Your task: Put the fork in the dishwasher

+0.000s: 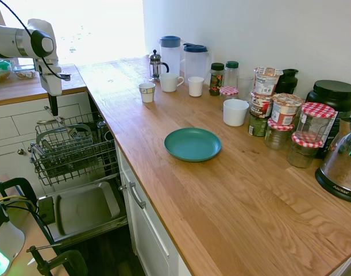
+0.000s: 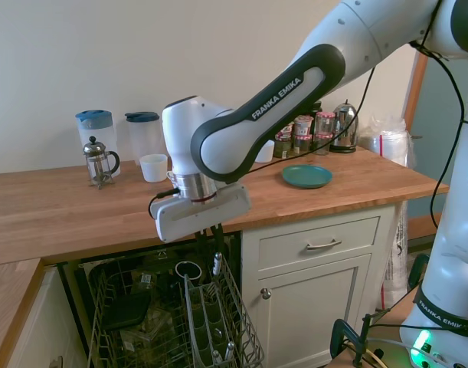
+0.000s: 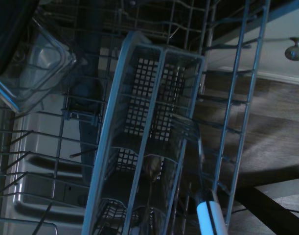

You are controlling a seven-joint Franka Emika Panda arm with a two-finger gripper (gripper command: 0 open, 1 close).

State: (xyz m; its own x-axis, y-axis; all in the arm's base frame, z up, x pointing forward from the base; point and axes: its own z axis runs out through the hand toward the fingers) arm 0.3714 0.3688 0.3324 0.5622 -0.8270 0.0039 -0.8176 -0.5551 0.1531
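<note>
Looking into the dishwasher, you will find much obscured: in the first exterior view the gripper shows only as a dark stub hanging above the wire rack, and the fork cannot be made out there at all. In the second exterior view the fingers descend from the wrist flange toward the rack, with the fork visible as a pale handle held upright between them; its tines are lost among the wires. The wrist view is dark and soft. There the fork's whitish handle rises from the bottom edge, its metal neck and tines reaching up beside the cutlery basket, but you cannot tell whether the tines touch the basket or the rack. The rack's far interior, in shadow, holds objects too dim to identify, apart from a clear plastic container.

Legible writing is limited to "FRANKA EMIKA", printed on the arm's dark band and again on the base in the second exterior view, and "AROMA" on the kettle's base in the first. Jar and tub labels on the counter are too small to read.

The arm reaches out over the open dishwasher with the wrist pointing straight down, the gripper poised over the basket. The pincer is clamped on the fork's handle.
</note>
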